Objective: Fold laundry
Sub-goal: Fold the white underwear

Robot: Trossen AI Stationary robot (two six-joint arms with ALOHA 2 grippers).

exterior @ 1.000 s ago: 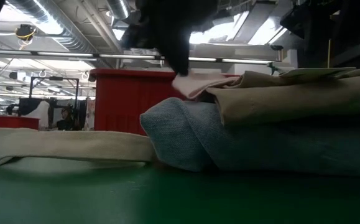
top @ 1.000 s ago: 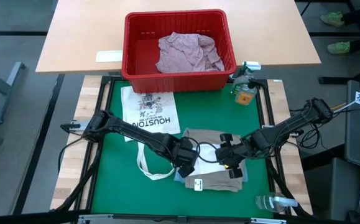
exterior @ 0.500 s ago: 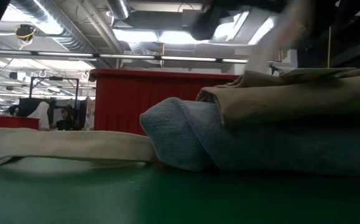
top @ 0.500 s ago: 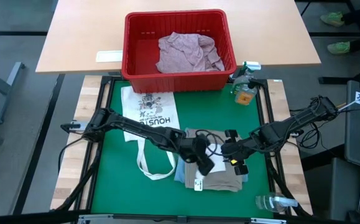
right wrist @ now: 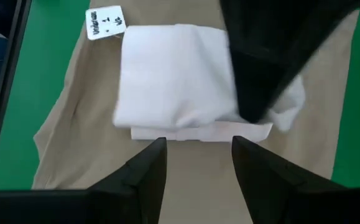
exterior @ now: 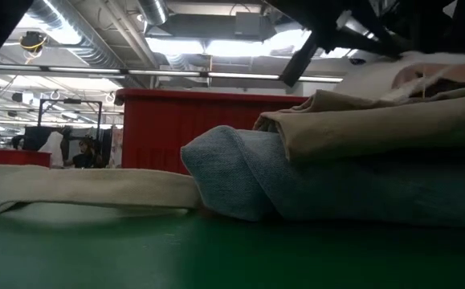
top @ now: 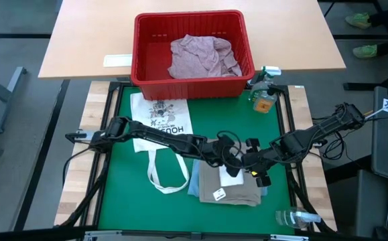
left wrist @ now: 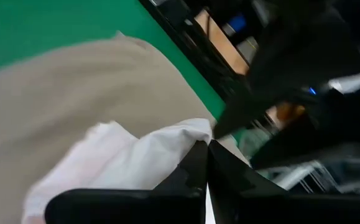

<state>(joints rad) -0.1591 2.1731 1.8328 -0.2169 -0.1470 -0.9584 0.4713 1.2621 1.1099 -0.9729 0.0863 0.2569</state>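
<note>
Mostly hidden: jeans point(exterior: 240, 181) under khaki piece point(exterior: 360, 128) (stacked).

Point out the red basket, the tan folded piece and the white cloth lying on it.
red basket point(top: 140, 47): high view, on its left wall.
tan folded piece point(right wrist: 80, 140): right wrist view, bare fabric beside the white cloth.
white cloth point(right wrist: 167, 81): right wrist view, middle of its top face.

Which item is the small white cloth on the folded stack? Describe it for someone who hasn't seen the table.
On the green mat, find the folded stack near the front: tan cloth over blue jeans. The white cloth lies on the tan piece, between both grippers. It is the only white piece there, beside a paper tag.
</note>
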